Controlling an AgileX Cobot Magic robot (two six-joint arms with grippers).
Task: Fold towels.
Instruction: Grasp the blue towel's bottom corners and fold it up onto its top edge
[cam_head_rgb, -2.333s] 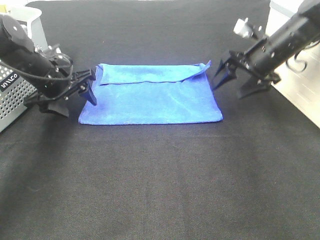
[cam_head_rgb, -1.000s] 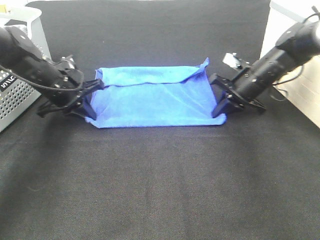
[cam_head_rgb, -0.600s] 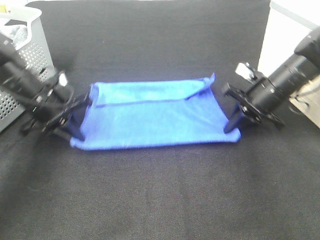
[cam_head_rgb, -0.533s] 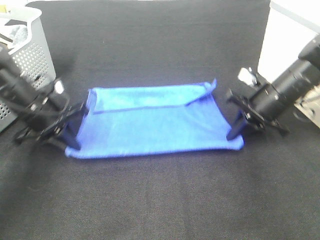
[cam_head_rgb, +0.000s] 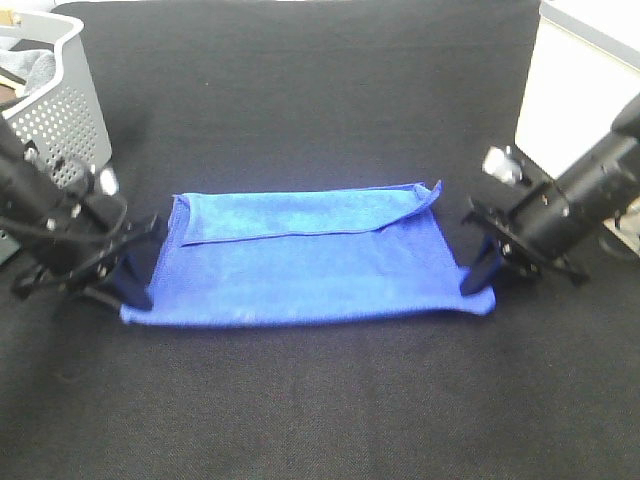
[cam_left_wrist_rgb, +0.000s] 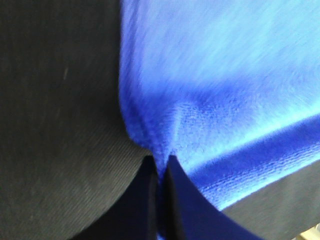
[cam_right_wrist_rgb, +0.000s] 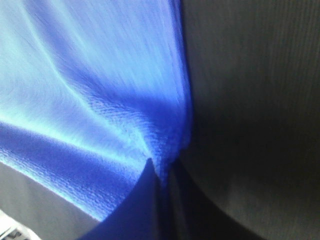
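Observation:
The royal-blue towel lies folded in the middle of the black table, stretched wide, with a folded flap along its far edge and a corner sticking up at the far right. My left gripper is shut on the towel's near left corner; the left wrist view shows the fingers pinching the cloth. My right gripper is shut on the near right corner; the right wrist view shows the fingers pinching the cloth.
A grey perforated basket with a grey cloth inside stands at the far left. A white box stands at the far right. Black table cloth covers the surface.
Both grippers closed on the towel's near corners and pulled it toward the front edge and apart. The towel is now wider, flatter and closer to the camera.

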